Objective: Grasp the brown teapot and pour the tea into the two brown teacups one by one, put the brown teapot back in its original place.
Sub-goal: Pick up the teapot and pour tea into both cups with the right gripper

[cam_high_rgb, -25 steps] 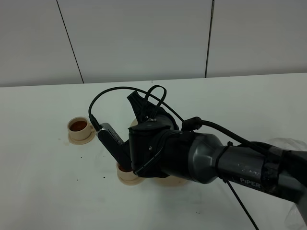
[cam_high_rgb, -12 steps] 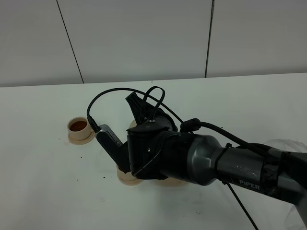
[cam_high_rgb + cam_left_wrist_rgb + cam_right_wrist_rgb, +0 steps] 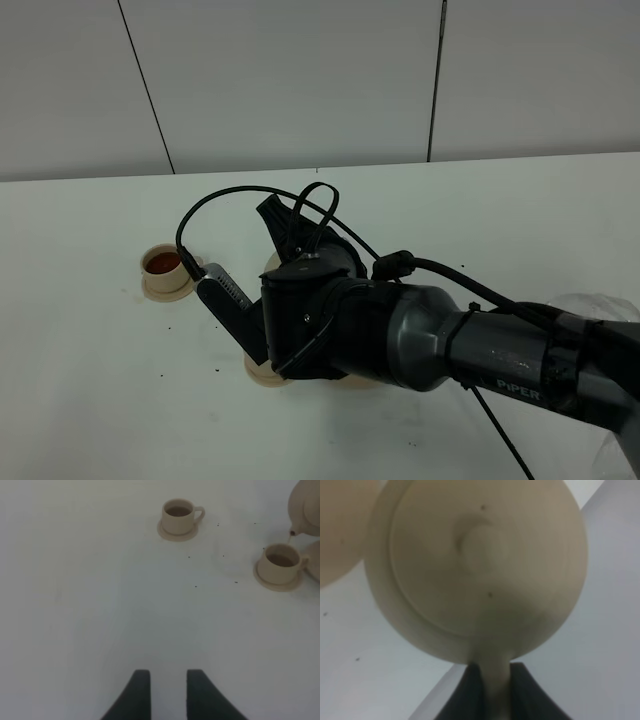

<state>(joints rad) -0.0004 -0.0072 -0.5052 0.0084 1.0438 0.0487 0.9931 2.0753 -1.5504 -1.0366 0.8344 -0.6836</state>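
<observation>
White laminate covered the tabletop (image 3: 90,400), which ran back to a pale panelled wall (image 3: 300,80) crossed by thin dark seams. A few dark specks (image 3: 195,585) dotted the surface around the crockery.

The brown teapot (image 3: 307,502) hung in the air at the edge of the left wrist view, tipped forward. Its short spout (image 3: 293,531) pointed downward at the nearer teacup (image 3: 281,563) and ended just above that cup's rim. The pot's spout-to-handle axis sloped down toward the cup, the handle end being the higher one. The nearer teacup stood upright on its small saucer (image 3: 270,582), its loop handle turned toward the wide saucer (image 3: 316,562), of which only a sliver showed just beside it. The farther teacup (image 3: 177,516) sat well apart on a saucer of its own, with brown tea inside.

In the right wrist view the knobbed lid (image 3: 482,545) faced the camera, and the right gripper (image 3: 495,672) was clamped on the teapot's handle, a dark finger on either side. From the high camera the dark right arm (image 3: 450,340) reached across the middle and hid most of the pot.

The left gripper (image 3: 168,680) hovered over bare tabletop, its fingers narrowly parted and holding nothing.
</observation>
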